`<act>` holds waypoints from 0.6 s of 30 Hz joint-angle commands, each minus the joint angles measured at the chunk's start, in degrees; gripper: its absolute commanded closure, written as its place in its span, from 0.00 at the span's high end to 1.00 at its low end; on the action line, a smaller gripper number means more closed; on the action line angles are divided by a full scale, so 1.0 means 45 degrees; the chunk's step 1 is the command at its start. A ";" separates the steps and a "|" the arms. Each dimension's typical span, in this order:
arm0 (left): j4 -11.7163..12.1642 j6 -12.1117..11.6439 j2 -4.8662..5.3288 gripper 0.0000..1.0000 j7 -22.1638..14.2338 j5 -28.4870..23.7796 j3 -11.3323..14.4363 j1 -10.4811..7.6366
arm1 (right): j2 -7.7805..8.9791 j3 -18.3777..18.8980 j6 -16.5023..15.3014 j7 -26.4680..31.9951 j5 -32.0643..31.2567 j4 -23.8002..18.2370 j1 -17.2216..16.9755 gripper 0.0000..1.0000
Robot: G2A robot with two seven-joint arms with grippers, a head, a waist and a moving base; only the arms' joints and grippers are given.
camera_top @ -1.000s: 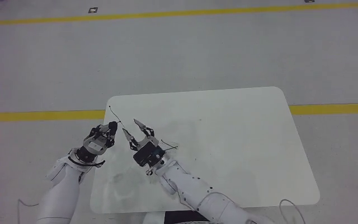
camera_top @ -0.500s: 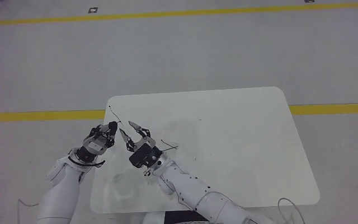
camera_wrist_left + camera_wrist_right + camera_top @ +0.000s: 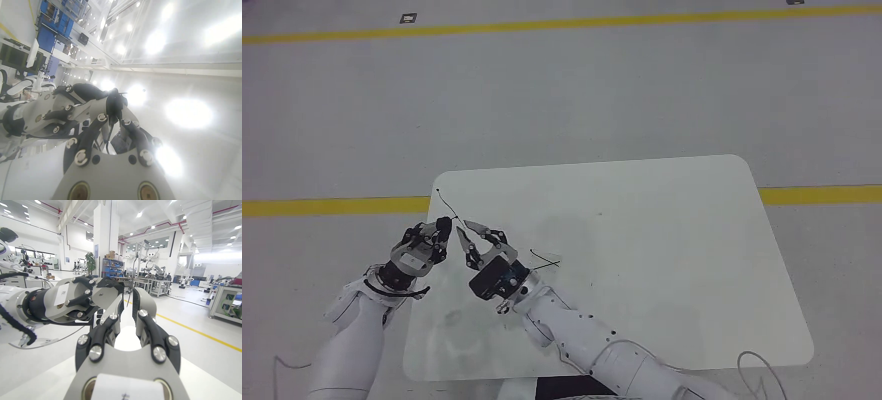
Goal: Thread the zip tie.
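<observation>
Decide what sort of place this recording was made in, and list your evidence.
Most likely a robotics lab or industrial workshop hall: other robot arms stand in the background, there is blue-binned storage shelving, and yellow lines are painted on the pale floor.

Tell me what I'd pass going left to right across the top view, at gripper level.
left gripper, shut on the zip tie → right gripper, open → thin black strand lying on the table

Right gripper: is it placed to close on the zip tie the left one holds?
Probably yes. The zip tie, pinched in the left gripper, runs through the gap of the open right gripper, and nothing seems to sit in between.
</observation>
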 commanded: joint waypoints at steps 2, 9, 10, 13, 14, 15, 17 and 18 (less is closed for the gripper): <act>0.0000 0.0000 0.0000 0.00 0.0000 0.0000 0.0000 0.0000 | -0.0016 -0.0026 0.0007 0.0022 0.0008 0.0027 0.0044 0.18; 0.0000 0.0000 0.0000 0.00 0.0000 0.0000 0.0000 0.0000 | -0.0053 -0.0099 0.0017 0.0042 0.0058 0.0066 0.0137 0.13; 0.0000 0.0000 0.0000 0.00 0.0000 0.0000 0.0000 0.0000 | -0.0057 -0.0111 0.0025 0.0042 0.0061 0.0076 0.0148 0.13; 0.0000 0.0000 0.0000 0.00 0.0000 0.0000 0.0000 0.0000 | -0.0064 -0.0139 0.0062 0.0022 0.0099 0.0105 0.0168 0.08; 0.0000 0.0000 0.0000 0.00 0.0000 0.0000 0.0000 0.0000 | -0.0065 -0.0148 0.0081 0.0014 0.0111 0.0111 0.0172 0.05; 0.0000 0.0000 0.0000 0.00 0.0000 0.0000 0.0000 0.0000 | -0.0064 -0.0162 0.0113 0.0000 0.0122 0.0125 0.0172 0.00; 0.0000 0.0000 0.0000 0.00 0.0000 0.0000 0.0000 0.0000 | -0.0058 -0.0184 0.0155 -0.0030 0.0146 0.0142 0.0163 0.00; 0.0000 0.0000 0.0000 0.00 0.0000 0.0000 0.0000 0.0000 | -0.0054 -0.0194 0.0176 -0.0046 0.0157 0.0153 0.0156 0.00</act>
